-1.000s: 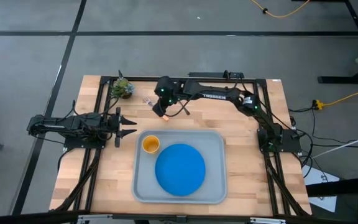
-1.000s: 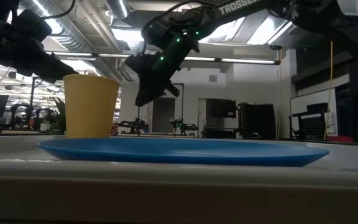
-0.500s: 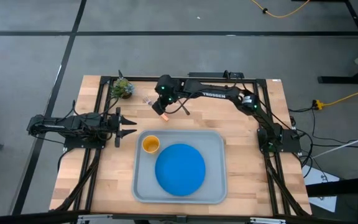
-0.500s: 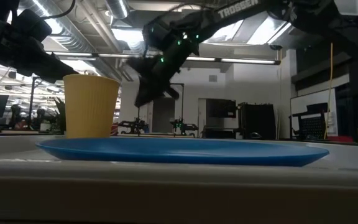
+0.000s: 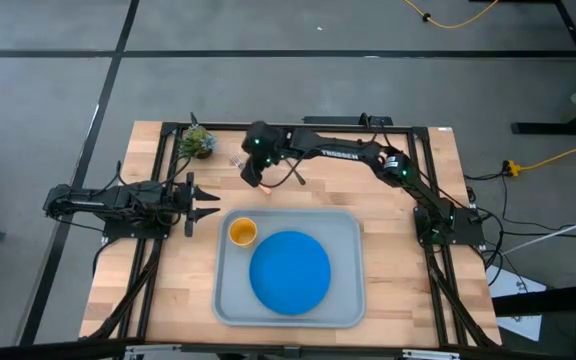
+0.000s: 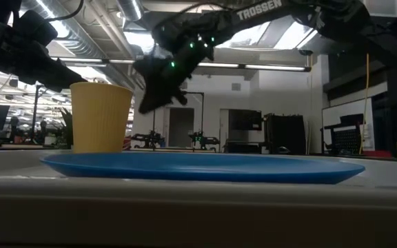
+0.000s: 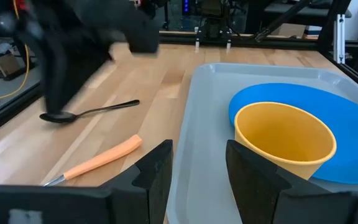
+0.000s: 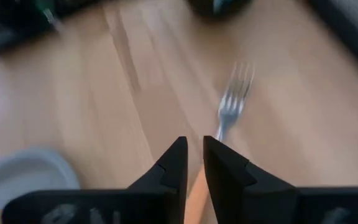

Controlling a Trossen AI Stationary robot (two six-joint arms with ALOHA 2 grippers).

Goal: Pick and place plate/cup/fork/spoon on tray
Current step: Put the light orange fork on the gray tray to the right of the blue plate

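The tray (image 5: 353, 225) sits on the wooden desk (image 5: 388, 195) toward the near edge, and it's already got two things in it: the blue plate (image 5: 290, 272), flat in the middle, and the orange-yellow cup (image 5: 242, 233), upright in the corner nearest the left arm. In the left wrist view the cup (image 7: 284, 142) is right up against the plate (image 7: 347, 112) rim, looks like touching or very nearly.

The fork and spoon are both out on the bare desk behind the tray. The fork (image 7: 95, 162) lies flat just beside the tray's rim (image 7: 188, 149), orange handle plus silver tines. The spoon (image 7: 86, 112) lies a bit further away, dark metal, bowl pointing away from the tray.

The right gripper (image 5: 252, 174) is reaching across the back of the desk and hovering over the fork area. From its own wrist camera the fork (image 8: 232, 102) is right under it, tines (image 8: 238, 84) pointing away and the handle running in between the two fingers (image 8: 173, 163). The fingers are only a narrow gap apart, not clamped on anything as far as I can see, and the fork looks like it's lying on the wood.

The left gripper (image 5: 200, 203) is parked at the left side of the desk, pointing at the tray, fingers (image 7: 157, 171) spread apart and holding nothing.

There's a little potted plant (image 5: 196, 141) at the back left corner too.
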